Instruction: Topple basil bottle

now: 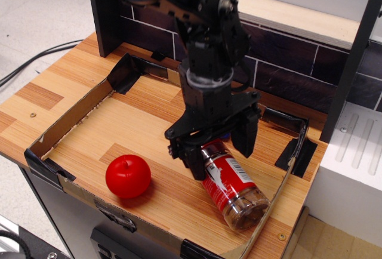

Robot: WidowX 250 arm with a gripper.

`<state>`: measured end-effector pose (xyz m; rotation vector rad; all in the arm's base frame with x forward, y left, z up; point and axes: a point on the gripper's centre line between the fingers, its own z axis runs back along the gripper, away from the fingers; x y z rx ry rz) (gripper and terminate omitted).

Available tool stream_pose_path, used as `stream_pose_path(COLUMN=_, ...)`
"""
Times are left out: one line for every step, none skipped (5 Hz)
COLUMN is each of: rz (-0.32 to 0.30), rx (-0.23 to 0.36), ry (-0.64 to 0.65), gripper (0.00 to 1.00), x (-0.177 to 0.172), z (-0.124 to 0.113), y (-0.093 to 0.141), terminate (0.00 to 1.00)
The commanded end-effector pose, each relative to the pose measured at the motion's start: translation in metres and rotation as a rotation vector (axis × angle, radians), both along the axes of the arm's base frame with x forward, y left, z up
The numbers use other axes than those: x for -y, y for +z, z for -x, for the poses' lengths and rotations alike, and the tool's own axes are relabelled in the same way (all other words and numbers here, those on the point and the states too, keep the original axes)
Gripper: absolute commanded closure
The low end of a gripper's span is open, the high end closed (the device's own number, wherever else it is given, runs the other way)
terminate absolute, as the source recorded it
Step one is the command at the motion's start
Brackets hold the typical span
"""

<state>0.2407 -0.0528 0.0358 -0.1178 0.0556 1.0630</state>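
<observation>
Lying toppled by the cardboard rim (280, 190) — basil bottle (231, 184), tool (219, 148) wide above, apple (128, 176) apart

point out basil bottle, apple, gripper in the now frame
basil bottle (230, 182), main camera view, on its red-and-white label.
red apple (128, 176), main camera view, centre of its skin.
gripper (219, 145), main camera view, midway between fingertips.

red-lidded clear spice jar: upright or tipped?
Tipped. The red-lidded clear spice jar lies on its side on the wooden tray floor, lid under the open black gripper.

Basil bottle (231, 180) lid hidden behind gripper (219, 149), arm top cropped
</observation>
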Motion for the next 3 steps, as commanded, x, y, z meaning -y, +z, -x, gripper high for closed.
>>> stream_pose_path(rz=0.049, rx=0.053, ry=0.003, gripper=0.00, x=0.0133, z=-0.0079, y=0.0481, terminate=0.00)
stream_pose_path(rz=0.049, rx=0.053, ry=0.003, gripper=0.00, x=0.0133, z=-0.0079, y=0.0481, terminate=0.00)
stream_pose_path(rz=0.049, rx=0.053, ry=0.003, gripper=0.00, x=0.0133, z=-0.0079, y=0.0481, terminate=1.00)
